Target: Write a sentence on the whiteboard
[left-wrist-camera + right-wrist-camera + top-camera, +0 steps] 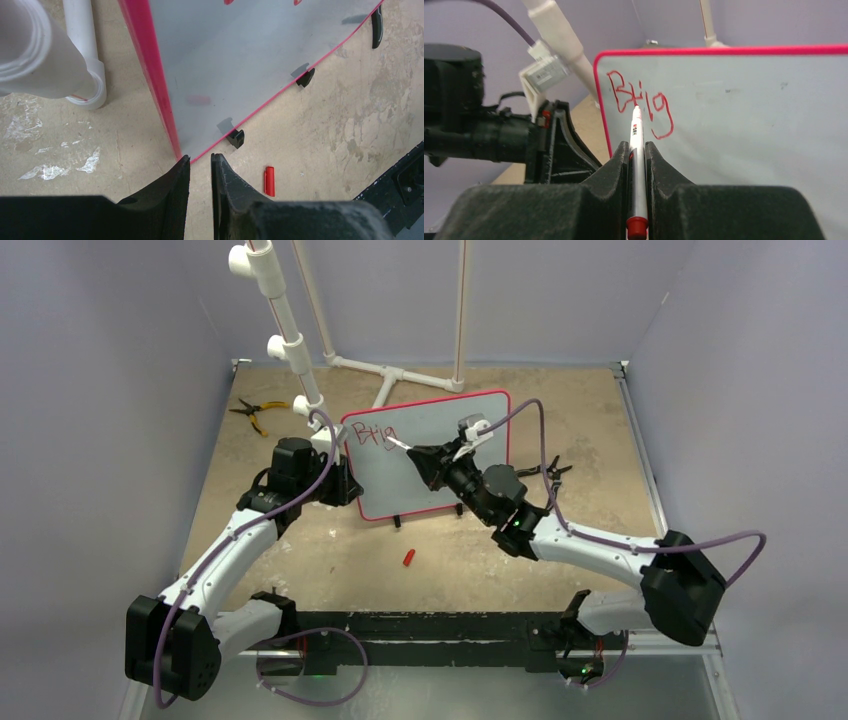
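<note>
**Tabletop** [330, 560]: worn beige surface, walled on 3 sides.

**Pipe frame** [283, 310]: white plastic tubing, standing along the far edge of the tabletop.

**Whiteboard** [385, 485]: white, thin red frame, rounded corners. Stands upright near the middle of the tabletop on 2 small black feet [236, 138], with its face toward the near edge.

**Left gripper** [200, 164]: at the board's lower left corner. The jaws are a narrow slit apart and the red frame ends right at their tips. Whether they pinch the frame cannot be told.

**Right gripper** [636, 147]: in front of the board's upper half, jaws clamped on the marker.

**Marker** [636, 132]: white barrel with a red end, lengthwise between the right fingers. Its tip is held off the board, in front of the lettering.

**Pliers** [255, 412]: yellow handles, lying flat near the far left corner of the tabletop.

**Sentence** [372, 434]: 1 red handwritten word so far, "Brig" or "Btig", in the board's upper left corner.

**Cap** [408, 558]: small, red, lying loose on the tabletop between the board's feet and the near edge, apart from both.
</note>
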Robot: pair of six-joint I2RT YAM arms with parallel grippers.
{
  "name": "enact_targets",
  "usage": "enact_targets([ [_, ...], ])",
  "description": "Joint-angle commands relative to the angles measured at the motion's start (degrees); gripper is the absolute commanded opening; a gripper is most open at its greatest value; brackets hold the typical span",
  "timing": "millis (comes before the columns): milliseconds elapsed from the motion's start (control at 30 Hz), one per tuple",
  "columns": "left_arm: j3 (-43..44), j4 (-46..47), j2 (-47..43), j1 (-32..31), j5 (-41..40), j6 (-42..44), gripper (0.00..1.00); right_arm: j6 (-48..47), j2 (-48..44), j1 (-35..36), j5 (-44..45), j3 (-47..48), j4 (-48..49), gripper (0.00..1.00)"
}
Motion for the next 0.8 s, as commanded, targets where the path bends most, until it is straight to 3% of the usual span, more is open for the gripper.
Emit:
enact_targets([
  [0,0.08,1.79,0.01,0.30,0.15,-0.20,0.20,-0.20,-4.09,-0.56,0.34,1.55,0.06,0.00],
  [767,0.08,1.70,0.29,0.30,-0.07,-0.13,0.21,-2.19,-0.64,-3.93,0.13,4.34,2.21,0.00],
])
